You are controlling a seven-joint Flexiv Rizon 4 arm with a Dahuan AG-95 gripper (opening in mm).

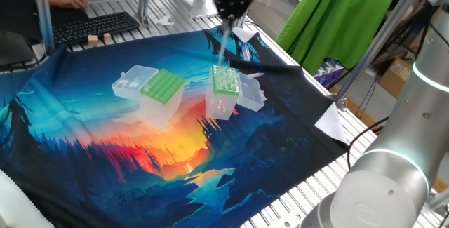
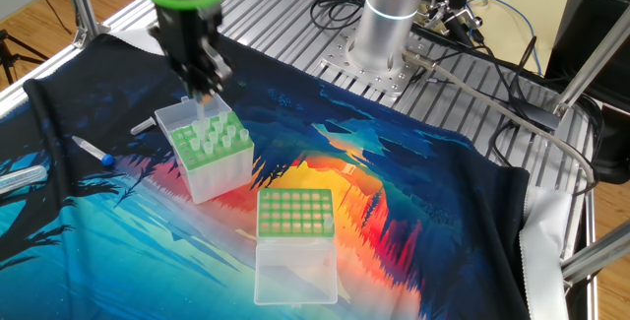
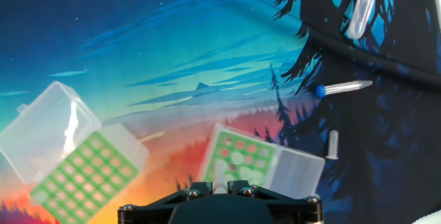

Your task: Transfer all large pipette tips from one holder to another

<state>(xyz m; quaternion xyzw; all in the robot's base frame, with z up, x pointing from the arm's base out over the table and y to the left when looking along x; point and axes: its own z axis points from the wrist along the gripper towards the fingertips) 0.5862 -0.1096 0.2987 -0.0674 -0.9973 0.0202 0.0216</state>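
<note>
1. One large pipette tip, a thin pale cone, is hanging point down from the gripper. It is sitting directly over the narrower box, close above that box's green top plate.
2. The gripper's two fingers are clamping the wide upper end of that tip. The hand view is showing a whitish piece wedged between them, low in the middle of the picture. The gripper is pointing straight down.
3. The narrower box is standing upright on the cloth with its clear lid folded open beside it. Many whitish tips are standing in its plate. In the hand view a few of its holes are showing dark and seem unfilled.
4. The wider box, with the lighter green plate, is sitting near the narrower one but apart from it. Its clear lid is lying open on the far side. Nearly all its holes are looking empty in all three views, though a tip sunk deep in a hole would be hard to make out.
5. Judging from this, the transfer is still near its start. Many tips are still standing in the narrower box, and the held tip is probably among the first. Lowering it into a free hole of the wider box and letting go is what comes next, then the same for the tips that are left.
6. Further out, both boxes are resting on a printed cloth of blue, orange and black. Three loose plastic tubes are lying on the cloth, one of them right beside the narrower box's open lid.
</note>
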